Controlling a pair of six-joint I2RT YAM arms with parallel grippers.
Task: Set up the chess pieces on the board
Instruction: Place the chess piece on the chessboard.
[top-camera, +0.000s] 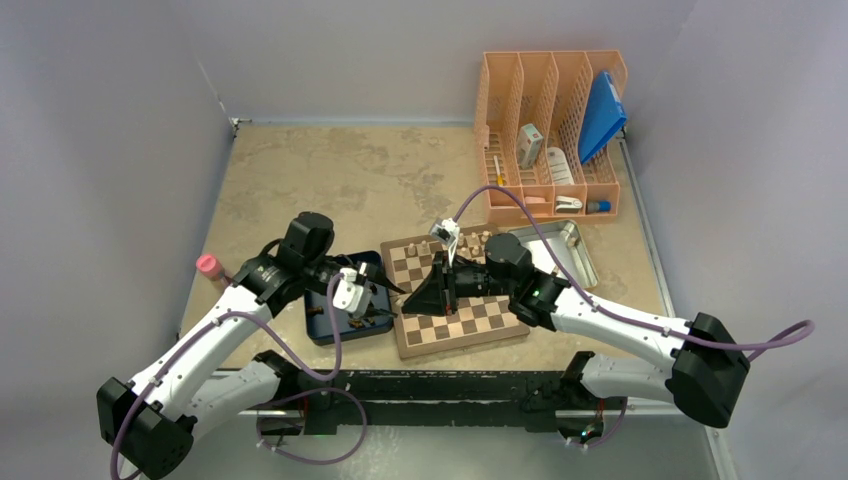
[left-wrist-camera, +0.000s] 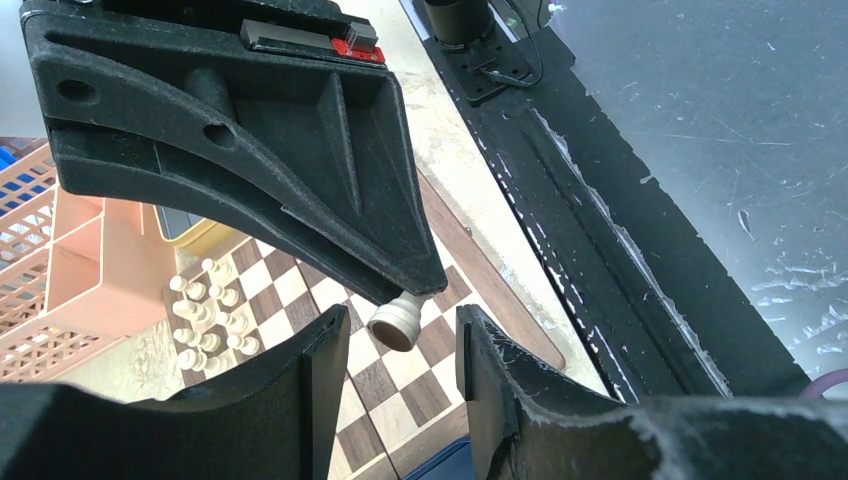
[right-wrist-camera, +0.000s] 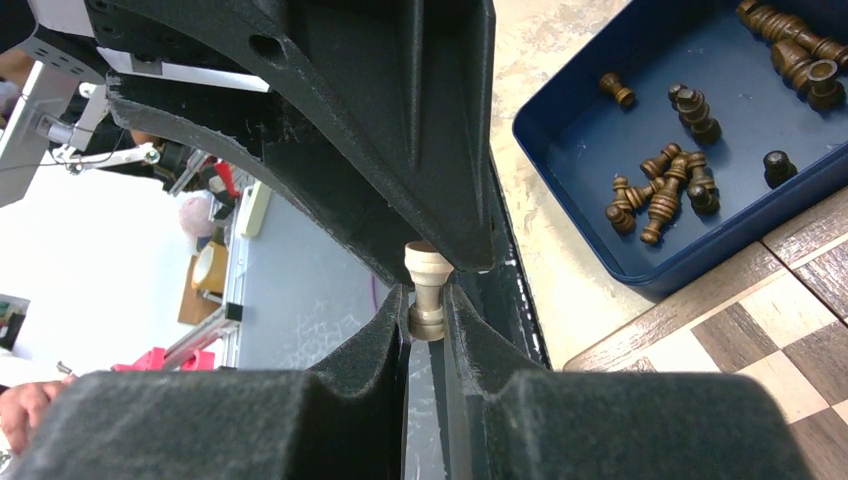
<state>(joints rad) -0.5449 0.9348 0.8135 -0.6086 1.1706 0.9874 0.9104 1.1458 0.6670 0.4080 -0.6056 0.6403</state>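
My right gripper (right-wrist-camera: 428, 300) is shut on the head end of a pale chess piece (right-wrist-camera: 427, 290), held sideways in the air over the left edge of the board (top-camera: 470, 320). In the left wrist view the piece's round base (left-wrist-camera: 398, 322) points toward the camera. It sits between the fingers of my left gripper (left-wrist-camera: 402, 335), which stand apart on either side without touching it. Several pale chess pieces (left-wrist-camera: 205, 320) stand in rows at the board's far edge. Dark chess pieces (right-wrist-camera: 665, 185) lie loose in the dark blue tray (right-wrist-camera: 600, 150).
The blue tray (top-camera: 325, 325) lies against the board's left side, and a metal tray (top-camera: 570, 250) sits at its right rear. An orange file rack (top-camera: 550, 135) stands at the back right. A pink object (top-camera: 209, 266) is by the left wall.
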